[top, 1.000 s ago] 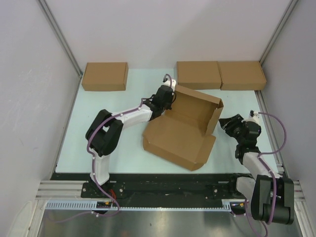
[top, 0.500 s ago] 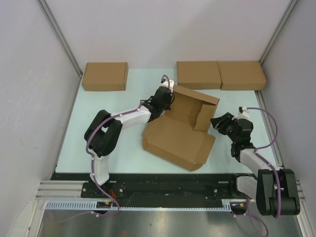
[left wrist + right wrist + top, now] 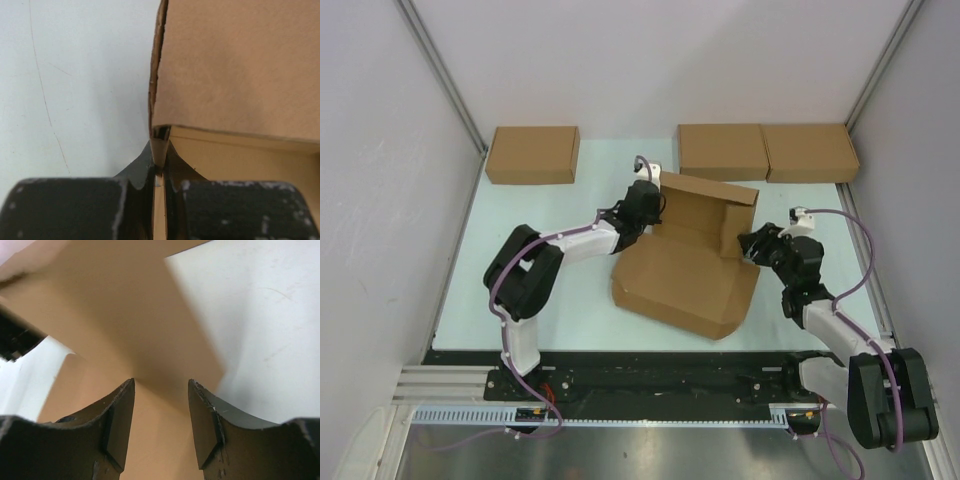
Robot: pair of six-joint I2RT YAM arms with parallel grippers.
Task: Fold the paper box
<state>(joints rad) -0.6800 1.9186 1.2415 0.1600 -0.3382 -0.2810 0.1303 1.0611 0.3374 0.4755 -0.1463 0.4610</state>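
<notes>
On the pale table (image 3: 470,290), the paper box (image 3: 685,275) lies half-folded. The left gripper (image 3: 647,203) clamps the box's rear-left wall edge (jaws nearly together); the right gripper (image 3: 752,243), fingers apart, sits at the right flap.

Right fingers (image 3: 120,425) have swung in from just to the right of the paper box (image 3: 680,285); its right flap is now just ahead of them. The flap has folded inward. Left fingers (image 3: 135,172) pulled the back wall slightly left.
</notes>
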